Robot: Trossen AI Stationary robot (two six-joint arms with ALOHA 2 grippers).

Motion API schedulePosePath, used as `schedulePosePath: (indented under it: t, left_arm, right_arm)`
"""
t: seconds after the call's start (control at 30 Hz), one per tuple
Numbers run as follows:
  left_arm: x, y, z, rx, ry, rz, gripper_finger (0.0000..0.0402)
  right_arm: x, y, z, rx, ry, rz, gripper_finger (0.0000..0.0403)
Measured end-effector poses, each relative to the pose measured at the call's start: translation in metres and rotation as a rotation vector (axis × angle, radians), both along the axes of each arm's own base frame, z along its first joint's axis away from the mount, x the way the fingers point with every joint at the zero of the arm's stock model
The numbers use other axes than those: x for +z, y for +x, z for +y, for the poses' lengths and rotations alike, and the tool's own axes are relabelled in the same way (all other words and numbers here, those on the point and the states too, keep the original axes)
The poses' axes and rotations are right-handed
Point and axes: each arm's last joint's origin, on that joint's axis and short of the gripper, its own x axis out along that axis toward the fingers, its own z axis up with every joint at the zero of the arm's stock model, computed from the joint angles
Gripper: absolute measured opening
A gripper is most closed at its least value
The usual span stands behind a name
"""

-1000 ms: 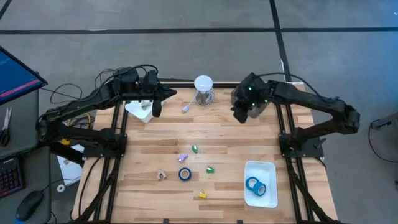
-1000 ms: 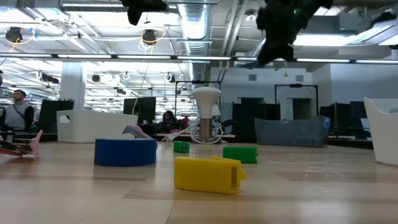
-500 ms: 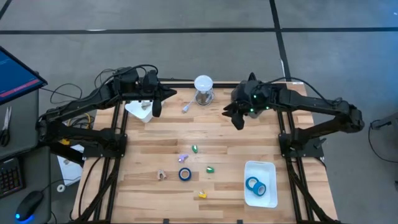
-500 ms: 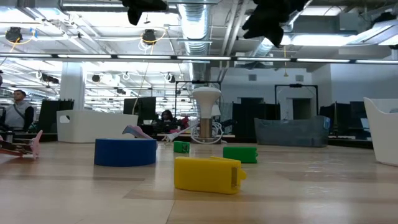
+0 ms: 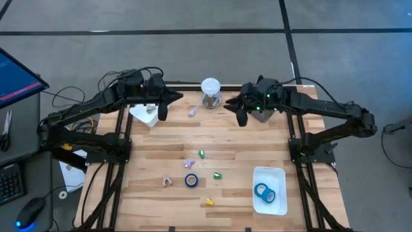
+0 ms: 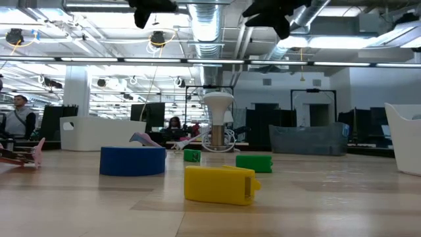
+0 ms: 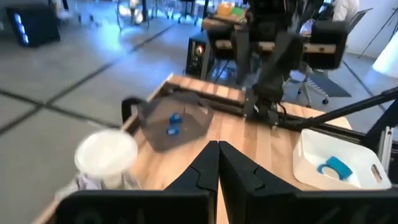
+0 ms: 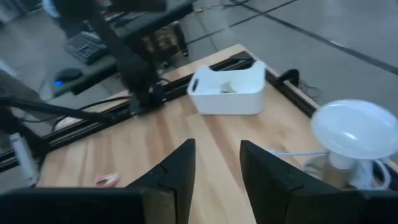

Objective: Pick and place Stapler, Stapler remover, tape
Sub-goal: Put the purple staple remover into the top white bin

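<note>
1. Pale wooden slat table point(image 5: 161, 151) carries one small blue ring-shaped tape roll point(image 5: 191, 180) mid-table, among other small pieces.
2. Judged light, stiff (slick rim): pinch across the wall.
3. Right gripper point(image 5: 239, 115) hovers part-open, empty; left gripper point(image 5: 162, 109) closed, parked.

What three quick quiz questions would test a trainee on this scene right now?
1. True or false: the white tray at the near right holds blue tape.
2. Which end effector has its fingers apart: left or right?
3. Multiple choice: the loose tape roll on the table lies nearest to A) the white lamp, B) the yellow piece, C) the grey bin.

Key: 1 true; 2 right; 3 B.
</note>
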Motion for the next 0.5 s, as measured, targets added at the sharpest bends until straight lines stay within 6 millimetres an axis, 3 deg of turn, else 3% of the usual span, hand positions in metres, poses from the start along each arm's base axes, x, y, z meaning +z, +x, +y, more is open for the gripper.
schedulePosePath:
  t: [0.17,0.37,0.5]
  left_arm:
    - [-0.008,0.003,-0.015,0.05,-0.015,0.1,0.0003]
    - [0.007,0.01,-0.04,0.092,0.028,0.197,0.0003]
    - [0.012,0.028,-0.048,0.076,-0.006,0.229,0.0003]
  right_arm:
    - [0.001,-0.002,0.0,-0.009,-0.011,-0.001,0.0118]
    - [-0.002,-0.005,-0.001,-0.006,-0.035,0.054,0.0118]
    - [-0.007,-0.011,-0.006,-0.019,-0.032,0.118,0.0118]
